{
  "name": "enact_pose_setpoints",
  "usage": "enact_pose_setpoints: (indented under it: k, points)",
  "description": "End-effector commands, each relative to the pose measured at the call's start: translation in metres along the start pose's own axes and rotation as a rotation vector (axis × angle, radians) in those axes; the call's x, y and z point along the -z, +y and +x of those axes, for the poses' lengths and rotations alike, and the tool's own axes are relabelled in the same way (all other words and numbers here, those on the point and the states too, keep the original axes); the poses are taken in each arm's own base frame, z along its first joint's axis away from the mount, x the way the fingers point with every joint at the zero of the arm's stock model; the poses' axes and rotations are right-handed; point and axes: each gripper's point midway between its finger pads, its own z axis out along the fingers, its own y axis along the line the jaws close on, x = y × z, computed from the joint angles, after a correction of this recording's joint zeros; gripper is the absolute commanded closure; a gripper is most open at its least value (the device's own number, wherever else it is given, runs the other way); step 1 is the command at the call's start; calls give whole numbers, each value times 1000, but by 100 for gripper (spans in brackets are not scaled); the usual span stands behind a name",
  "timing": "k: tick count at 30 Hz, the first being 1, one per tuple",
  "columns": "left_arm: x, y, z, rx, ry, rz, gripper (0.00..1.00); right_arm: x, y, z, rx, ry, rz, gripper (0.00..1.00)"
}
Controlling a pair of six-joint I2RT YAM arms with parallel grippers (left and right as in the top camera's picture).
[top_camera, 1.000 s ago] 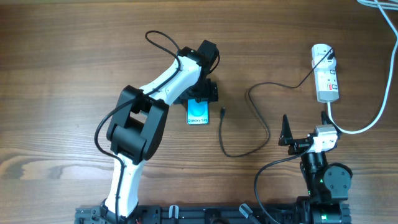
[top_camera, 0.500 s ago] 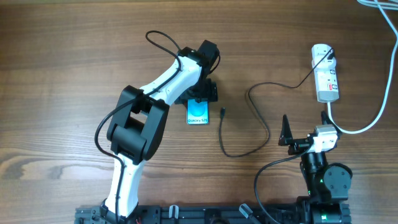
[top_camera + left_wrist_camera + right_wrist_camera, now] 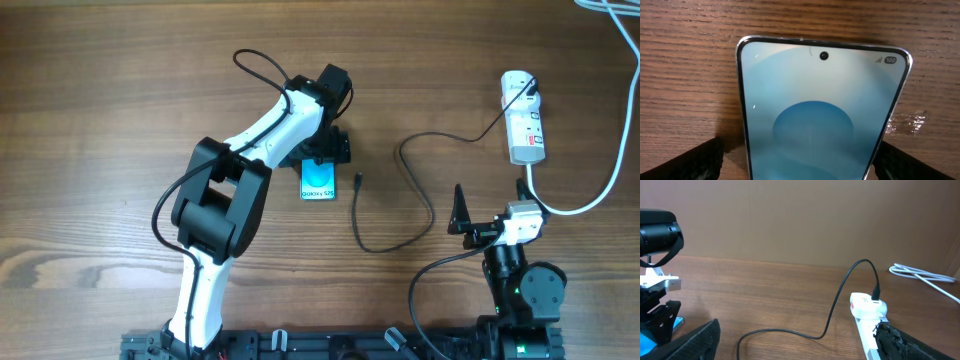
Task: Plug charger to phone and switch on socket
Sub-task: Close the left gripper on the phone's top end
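The phone (image 3: 317,180) lies flat on the table, cyan screen up, "Galaxy" text at its near end. My left gripper (image 3: 325,155) is open over its far end; in the left wrist view the phone (image 3: 822,115) fills the space between the fingers (image 3: 799,165), with a clear gap only at the left side. The charger cable (image 3: 415,185) runs from its loose tip (image 3: 357,181), just right of the phone, to its plug in the socket (image 3: 524,118). My right gripper (image 3: 462,212) is open and empty near the front; its view shows the cable (image 3: 835,315) and socket (image 3: 867,311).
A thick white cord (image 3: 610,150) loops from the socket toward the right edge and back corner; it also shows in the right wrist view (image 3: 922,274). A piece of clear tape (image 3: 907,122) is on the wood right of the phone.
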Motion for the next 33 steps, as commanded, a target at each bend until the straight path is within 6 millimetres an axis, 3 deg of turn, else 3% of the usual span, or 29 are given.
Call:
enact_pose_setpoints:
  k: [1,7,15,33]
  points:
    - [-24,15,9,2,43,-68,3,0,-1,-1,19,-6,10,0]
    - [-24,14,8,3,40,-66,3,0,-1,-1,19,-7,10,0]
    - [-24,14,8,3,40,-66,14,0,-1,-1,20,-6,10,0]
    - [-22,13,9,8,46,-58,24,0,-1,-1,19,-6,10,0]
